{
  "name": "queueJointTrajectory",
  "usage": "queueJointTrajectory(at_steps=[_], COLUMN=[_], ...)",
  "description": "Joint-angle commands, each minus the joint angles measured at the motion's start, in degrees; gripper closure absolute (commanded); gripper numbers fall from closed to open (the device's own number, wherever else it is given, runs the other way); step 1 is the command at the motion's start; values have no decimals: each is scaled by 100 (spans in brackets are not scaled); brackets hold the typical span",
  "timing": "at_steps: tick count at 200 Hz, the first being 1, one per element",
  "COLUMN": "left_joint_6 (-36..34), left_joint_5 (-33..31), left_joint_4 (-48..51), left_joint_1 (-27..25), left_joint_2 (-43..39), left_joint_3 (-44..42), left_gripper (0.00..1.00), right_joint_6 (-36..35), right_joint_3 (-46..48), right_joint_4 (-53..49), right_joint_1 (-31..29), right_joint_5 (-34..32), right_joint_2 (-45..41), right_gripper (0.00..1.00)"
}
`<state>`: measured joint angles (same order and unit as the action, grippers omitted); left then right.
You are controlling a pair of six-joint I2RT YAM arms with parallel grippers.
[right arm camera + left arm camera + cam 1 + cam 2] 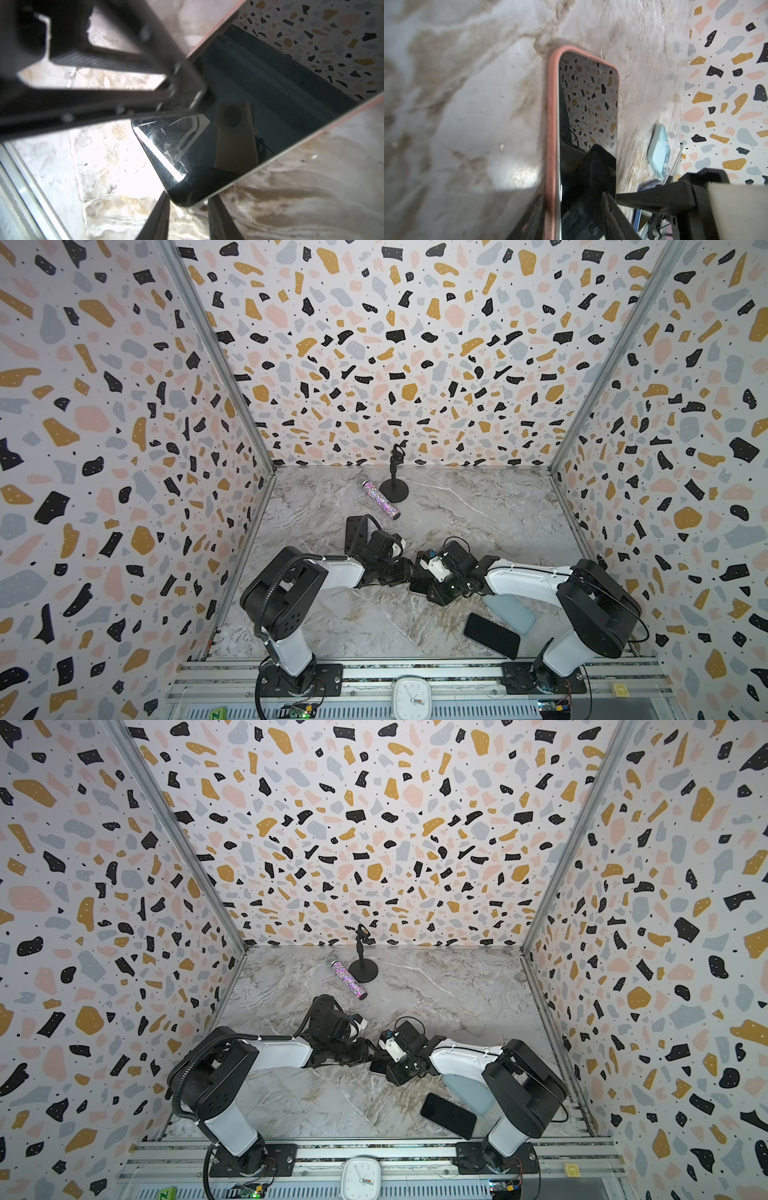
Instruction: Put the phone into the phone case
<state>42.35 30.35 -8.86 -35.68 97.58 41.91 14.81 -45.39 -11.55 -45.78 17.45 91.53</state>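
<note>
Clock [411, 697] and green block [218, 713] sit on the front rail [457, 672], the block at the left end.

Just behind the rail, on the right of the marble table [332, 626], a black phone [492, 635] lies flat, dark face up. A blue case [513, 616] lies at its far corner, partly hidden under the right arm [532, 576] in both top views. The left wrist view shows the blue case [660, 149] flat, with what looks like its open side up.

Over the middle of the table the two grippers meet on the phone [587, 116]. It sits in a pink case [552, 116], whose rim wraps the far end and both long sides. A thin silver edge of the phone shows inside that rim near the left gripper [571, 203]. Whether the phone is fully seated I cannot tell.

The left gripper is closing on the phone across its thickness, one jaw on the case back's side and one on the screen's. The phone's silver-edged corner lies between the fingers [160, 216] of the right gripper [188, 199]. Whether they press on it I cannot tell.

At the back a glittery microphone [380, 499] lies just beside the round base of a black stand [394, 491].
</note>
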Motion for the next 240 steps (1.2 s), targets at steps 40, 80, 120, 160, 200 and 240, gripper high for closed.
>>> queueJointTrajectory(at_steps=[40, 80, 120, 160, 200, 240], left_joint_6=[-653, -445, -219, 19, -46, -175], left_joint_5=[-280, -192, -293, -328, -492, -767], left_joint_4=[1436, 1598, 1900, 1938, 2157, 2415], left_joint_1=[-53, -61, -162, -329, -351, -437], left_joint_2=[-650, -1062, -1194, -1073, -734, -483], left_joint_3=[-233, -250, 55, 282, 565, 865], left_gripper=[55, 57, 62, 67, 69, 71], right_joint_6=[330, 373, 494, 882, 855, 761], right_joint_3=[91, 144, 144, 263, 153, 109], right_joint_4=[325, 443, 465, 652, 687, 694], right_joint_1=[94, 190, 396, 734, 874, 921], right_joint_5=[352, 517, 678, 1055, 1202, 1301], right_joint_2=[-277, -267, -398, -638, -510, -329], right_gripper=[63, 60, 54, 50, 47, 44])
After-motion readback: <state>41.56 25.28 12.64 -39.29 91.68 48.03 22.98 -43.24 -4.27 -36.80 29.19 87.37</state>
